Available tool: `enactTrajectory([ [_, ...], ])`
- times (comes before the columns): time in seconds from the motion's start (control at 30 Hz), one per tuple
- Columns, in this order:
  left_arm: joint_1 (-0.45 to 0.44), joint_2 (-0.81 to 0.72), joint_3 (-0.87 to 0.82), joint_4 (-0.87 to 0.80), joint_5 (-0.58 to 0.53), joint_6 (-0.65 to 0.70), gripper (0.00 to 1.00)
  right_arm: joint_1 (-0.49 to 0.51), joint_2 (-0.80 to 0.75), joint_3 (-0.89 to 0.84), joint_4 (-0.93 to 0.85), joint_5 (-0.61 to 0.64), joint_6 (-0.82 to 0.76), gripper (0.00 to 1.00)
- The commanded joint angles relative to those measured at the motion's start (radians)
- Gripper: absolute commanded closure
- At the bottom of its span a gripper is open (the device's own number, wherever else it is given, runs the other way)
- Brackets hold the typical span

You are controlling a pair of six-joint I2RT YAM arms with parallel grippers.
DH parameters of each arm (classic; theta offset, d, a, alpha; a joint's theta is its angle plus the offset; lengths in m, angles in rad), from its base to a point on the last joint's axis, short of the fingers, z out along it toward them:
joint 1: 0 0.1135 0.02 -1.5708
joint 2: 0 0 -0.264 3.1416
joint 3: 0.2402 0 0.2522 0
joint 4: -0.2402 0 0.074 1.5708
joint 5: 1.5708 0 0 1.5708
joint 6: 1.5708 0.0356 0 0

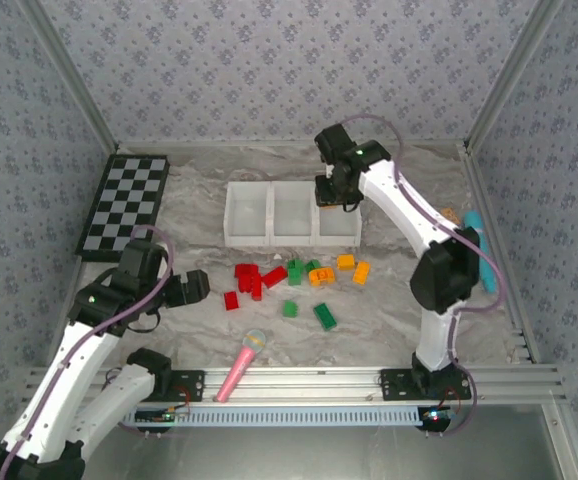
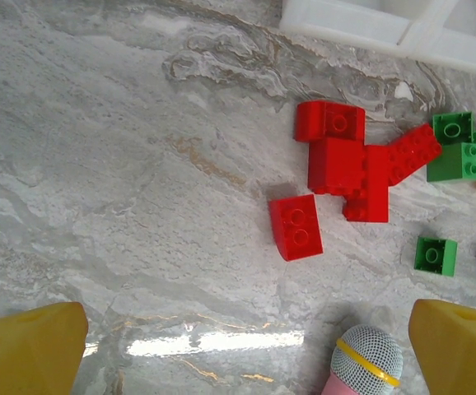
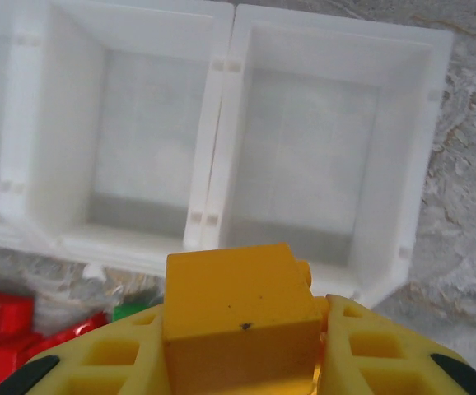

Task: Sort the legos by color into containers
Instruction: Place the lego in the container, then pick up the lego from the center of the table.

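Hovering above the right-end bin of the containers [image 1: 249, 238], the right gripper [image 1: 331, 197] reads in the top view as a dark block, too small to show what it carries. Its wrist camera settles that: two yellow, ribbed fingers [image 3: 98, 362] are clamped on the sides of an orange brick [image 3: 238, 300], a smooth, glossy cube with a rounded stud showing at its right edge. Beyond the brick, two of the bins are seen from above. They are milky translucent plastic with thick rims and sloping walls, joined by small tabs along their shared wall.

The top view gives the layout. The legos [image 1: 295, 270] lie scattered on the table [image 1: 399, 300] just in front of the bins, reds to the left, greens in the middle, oranges to the right. A pink microphone toy [image 1: 239, 365] lies nearer the arms and a checkerboard [image 1: 124, 205] sits at the far left. The left gripper [image 1: 194, 287] hangs high beside the red bricks [image 2: 345, 160].

Its wrist camera shows what the overhead one blurs. The yellow fingertips [image 2: 24, 350] stand wide apart, holding nothing, above grey-veined marble. The red bricks have round studs, several touching in a clump and one lying apart. The toy's silver mesh head sits at the lower edge.
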Motion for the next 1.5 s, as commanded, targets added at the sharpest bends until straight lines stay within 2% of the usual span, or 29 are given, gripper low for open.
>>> enactTrajectory([
  [0.0, -0.023, 0.023, 0.007, -0.001, 0.004, 0.015, 0.00, -0.025, 0.087, 0.062, -0.059, -0.016, -0.036, 0.72],
  [0.1, -0.033, 0.027, 0.015, -0.011, -0.025, 0.005, 0.00, -0.045, 0.129, 0.069, -0.046, -0.031, -0.035, 0.72],
  [0.2, -0.033, 0.009, 0.039, -0.058, -0.157, -0.051, 0.00, -0.061, 0.158, 0.065, -0.032, -0.044, -0.037, 0.71],
  [0.47, -0.020, -0.052, -0.003, 0.088, 0.037, 0.050, 0.00, -0.069, 0.167, 0.034, -0.001, -0.041, -0.030, 0.62],
  [0.53, -0.021, -0.077, -0.012, 0.121, 0.022, 0.048, 0.00, -0.070, 0.160, 0.035, -0.008, -0.014, -0.015, 0.61],
  [0.63, -0.021, -0.141, -0.028, 0.164, -0.062, 0.017, 0.00, -0.069, 0.128, 0.012, 0.000, 0.004, -0.007, 0.53],
  [0.7, -0.021, -0.188, -0.054, 0.205, -0.073, 0.012, 0.00, -0.068, 0.104, -0.004, 0.005, 0.006, -0.002, 0.49],
  [0.83, -0.021, -0.252, -0.118, 0.259, -0.029, 0.023, 0.00, -0.064, 0.057, -0.019, -0.006, 0.015, 0.008, 0.44],
  [1.0, -0.023, -0.226, -0.123, 0.254, -0.008, 0.039, 0.00, -0.054, -0.038, -0.085, 0.004, 0.026, 0.041, 0.41],
  [1.23, -0.026, -0.136, -0.112, 0.253, 0.047, 0.055, 0.00, -0.052, -0.295, -0.360, 0.048, 0.039, 0.138, 0.32],
  [1.47, -0.032, -0.132, -0.107, 0.235, -0.006, 0.051, 0.00, -0.158, -0.539, -0.703, 0.112, -0.022, 0.257, 0.31],
])
